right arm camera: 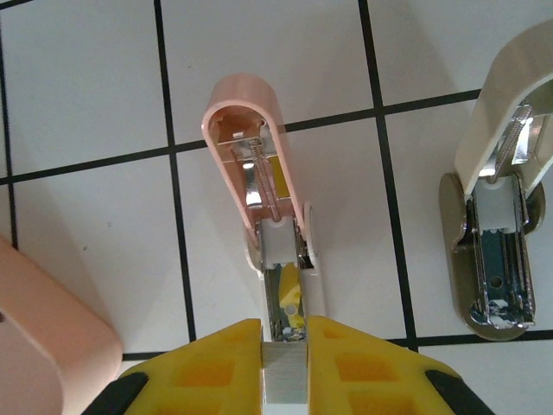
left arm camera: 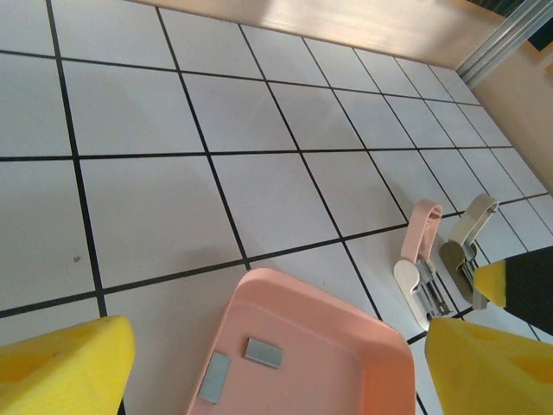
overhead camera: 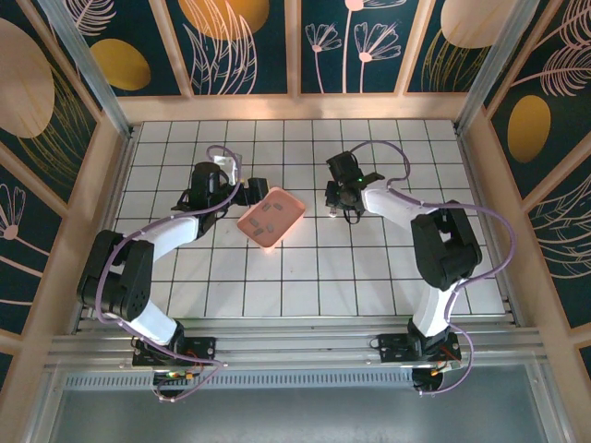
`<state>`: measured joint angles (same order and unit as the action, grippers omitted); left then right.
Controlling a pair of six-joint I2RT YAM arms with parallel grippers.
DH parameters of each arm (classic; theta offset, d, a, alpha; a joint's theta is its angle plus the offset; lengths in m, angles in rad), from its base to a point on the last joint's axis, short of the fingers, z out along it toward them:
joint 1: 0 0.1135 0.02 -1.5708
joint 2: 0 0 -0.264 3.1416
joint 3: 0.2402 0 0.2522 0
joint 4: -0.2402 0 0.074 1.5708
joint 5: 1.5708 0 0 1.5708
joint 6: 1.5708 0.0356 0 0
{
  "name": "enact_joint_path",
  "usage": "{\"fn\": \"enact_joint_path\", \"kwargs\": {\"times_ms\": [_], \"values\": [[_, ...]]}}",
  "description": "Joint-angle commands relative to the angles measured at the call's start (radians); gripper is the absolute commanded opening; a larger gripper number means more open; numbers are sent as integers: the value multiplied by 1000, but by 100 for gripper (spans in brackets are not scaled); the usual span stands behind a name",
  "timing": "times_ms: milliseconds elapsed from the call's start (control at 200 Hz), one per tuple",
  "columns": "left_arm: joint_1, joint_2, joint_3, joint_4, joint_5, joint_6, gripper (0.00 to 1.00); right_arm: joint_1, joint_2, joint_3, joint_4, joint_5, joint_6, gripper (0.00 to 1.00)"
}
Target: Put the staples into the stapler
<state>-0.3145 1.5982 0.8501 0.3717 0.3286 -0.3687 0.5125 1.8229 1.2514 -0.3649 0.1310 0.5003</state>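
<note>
Left gripper (overhead camera: 257, 192): jaws wide apart and holding nothing. It is poised at the left edge of the tray (overhead camera: 277, 226), its yellow fingers (left arm camera: 60, 367) flanking the tray's near side in the left wrist view.

Tray: pink and shallow, resting on the tiled table (overhead camera: 277, 295) between the two arms. Several loose staples (left arm camera: 263, 352) lie flat on its floor, close together but not touching.

Pink stapler (right arm camera: 263, 199): it sits on the table just right of the tray, with its lid swung up and back and its metal channel exposed.

Right gripper (right arm camera: 283, 350): jaws drawn together and clamped on one grey strip (right arm camera: 283, 380). The strip is held in line with the channel at its near end. Whether it touches the channel cannot be determined.

Cream stapler (right arm camera: 497, 242): it sits beside the pink one on its right and apart from it, also with its lid raised and channel bare. Neither gripper touches it.
</note>
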Motion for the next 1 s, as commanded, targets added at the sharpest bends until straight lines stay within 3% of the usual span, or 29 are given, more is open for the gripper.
{"fn": "enact_joint_path", "kwargs": {"times_ms": [0,996], "values": [[-5,12,27,41,-2,44,87,-9,22,32,2,26,-19,18],[-5,37,41,29,0,56,87,-12,95,63,17,-31,-51,17]]}}
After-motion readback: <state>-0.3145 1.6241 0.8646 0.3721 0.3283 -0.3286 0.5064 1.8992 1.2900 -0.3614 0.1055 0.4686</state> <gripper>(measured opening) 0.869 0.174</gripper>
